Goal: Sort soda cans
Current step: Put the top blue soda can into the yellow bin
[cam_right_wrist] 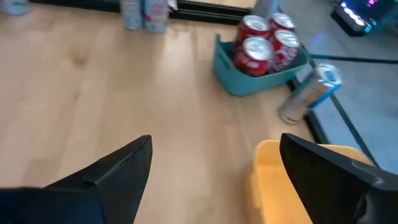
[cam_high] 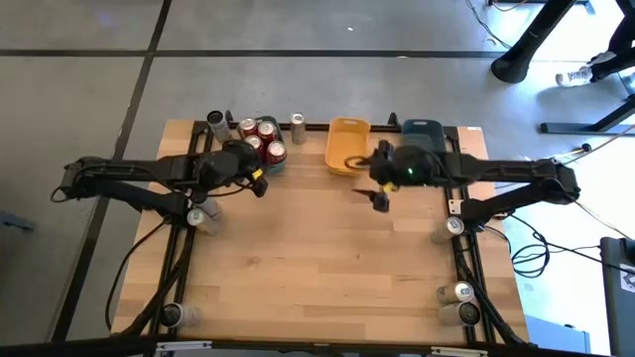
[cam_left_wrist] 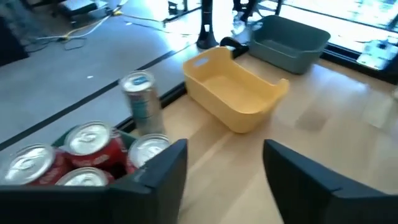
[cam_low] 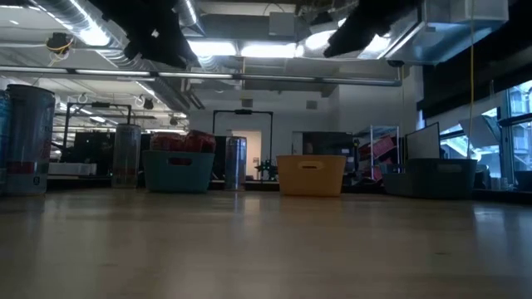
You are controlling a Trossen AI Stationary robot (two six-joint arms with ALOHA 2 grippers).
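Glossy metal soda cans (cam_right_wrist: 258,46), matt plastic trays (cam_left_wrist: 236,93), smooth wooden table (cam_high: 327,258).

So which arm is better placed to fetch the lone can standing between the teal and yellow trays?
Probably the left. Its tool hangs open right beside the teal tray of red cans, and the lone can stands close in its wrist view. The right tool, also open, hovers nearer the yellow tray.

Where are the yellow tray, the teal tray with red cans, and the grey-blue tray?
yellow tray (cam_left_wrist: 261,102): left wrist view, on its near side wall.
teal tray (cam_right_wrist: 227,68): right wrist view, on its outer wall below the red cans.
grey-blue tray (cam_left_wrist: 283,53): left wrist view, on its outer side wall.
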